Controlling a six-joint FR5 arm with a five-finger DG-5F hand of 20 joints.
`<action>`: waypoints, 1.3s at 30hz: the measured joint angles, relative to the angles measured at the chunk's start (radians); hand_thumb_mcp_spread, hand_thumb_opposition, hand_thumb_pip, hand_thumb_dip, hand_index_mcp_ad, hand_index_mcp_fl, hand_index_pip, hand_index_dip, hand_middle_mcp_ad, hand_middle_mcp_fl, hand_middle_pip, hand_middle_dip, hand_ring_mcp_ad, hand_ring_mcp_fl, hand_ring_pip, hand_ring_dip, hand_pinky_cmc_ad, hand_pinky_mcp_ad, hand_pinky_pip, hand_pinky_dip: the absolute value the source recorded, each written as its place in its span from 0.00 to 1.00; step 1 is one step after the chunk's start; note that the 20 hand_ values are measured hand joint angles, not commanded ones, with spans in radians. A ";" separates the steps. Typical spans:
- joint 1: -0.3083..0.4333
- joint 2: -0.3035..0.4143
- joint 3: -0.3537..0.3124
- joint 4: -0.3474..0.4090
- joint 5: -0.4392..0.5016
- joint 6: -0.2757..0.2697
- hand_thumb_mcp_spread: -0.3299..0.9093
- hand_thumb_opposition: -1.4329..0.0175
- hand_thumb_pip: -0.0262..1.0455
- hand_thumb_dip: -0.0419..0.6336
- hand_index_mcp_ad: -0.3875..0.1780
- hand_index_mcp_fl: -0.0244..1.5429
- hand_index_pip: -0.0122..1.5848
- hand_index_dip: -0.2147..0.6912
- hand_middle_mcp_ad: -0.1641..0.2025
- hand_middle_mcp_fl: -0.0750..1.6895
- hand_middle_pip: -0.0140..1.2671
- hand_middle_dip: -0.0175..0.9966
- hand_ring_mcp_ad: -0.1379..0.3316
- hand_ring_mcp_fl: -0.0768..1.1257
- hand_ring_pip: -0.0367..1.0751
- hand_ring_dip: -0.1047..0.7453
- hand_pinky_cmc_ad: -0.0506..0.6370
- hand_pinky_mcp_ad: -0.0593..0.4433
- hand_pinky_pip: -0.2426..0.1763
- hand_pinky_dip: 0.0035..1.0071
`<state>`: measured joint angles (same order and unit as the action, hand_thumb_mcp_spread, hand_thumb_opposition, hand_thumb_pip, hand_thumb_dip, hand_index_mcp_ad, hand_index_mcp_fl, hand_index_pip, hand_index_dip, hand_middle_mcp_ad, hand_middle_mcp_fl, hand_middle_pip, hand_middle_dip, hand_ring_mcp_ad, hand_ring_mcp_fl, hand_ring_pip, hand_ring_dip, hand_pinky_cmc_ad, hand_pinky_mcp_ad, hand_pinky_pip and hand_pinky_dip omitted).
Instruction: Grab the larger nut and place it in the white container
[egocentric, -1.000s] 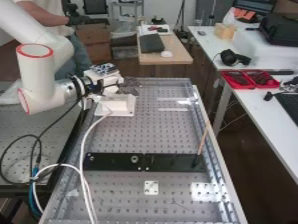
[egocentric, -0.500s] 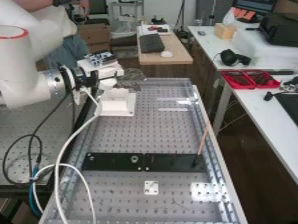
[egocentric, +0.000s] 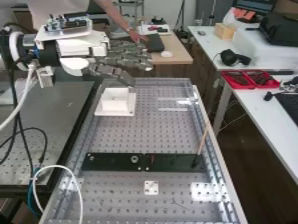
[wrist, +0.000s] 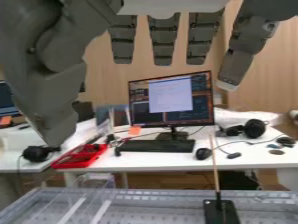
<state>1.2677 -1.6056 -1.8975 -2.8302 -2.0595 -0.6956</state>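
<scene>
Flanking the perforated bench (egocentric: 126, 137) with its white container (egocentric: 116, 102), a desk (egocentric: 256, 104).

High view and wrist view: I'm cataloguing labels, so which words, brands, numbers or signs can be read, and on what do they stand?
None can be read.
Monitor: lines of text, too small to read.
Keyboard: any key markings are too small to read.
White container: no legible label.

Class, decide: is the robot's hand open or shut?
Open: the hand has its fingers extended, with nothing held in them.
</scene>
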 joint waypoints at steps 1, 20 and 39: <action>0.001 0.011 0.001 -0.009 0.040 0.003 0.40 0.45 0.65 0.32 0.46 0.03 0.14 0.17 0.67 0.03 0.10 0.27 0.63 0.07 0.11 0.31 0.60 0.74 0.31 0.74; 0.019 0.068 0.015 -0.064 0.362 0.022 0.37 0.44 0.67 0.29 0.48 0.05 0.11 0.20 0.68 0.04 0.10 0.27 0.67 0.07 0.11 0.31 0.65 0.77 0.31 0.70; 0.029 0.062 0.036 -0.072 0.379 0.002 0.37 0.44 0.67 0.30 0.48 0.05 0.11 0.20 0.68 0.04 0.11 0.27 0.66 0.07 0.11 0.32 0.65 0.77 0.31 0.70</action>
<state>1.2969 -1.5433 -1.8615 -2.9020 -1.6806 -0.6936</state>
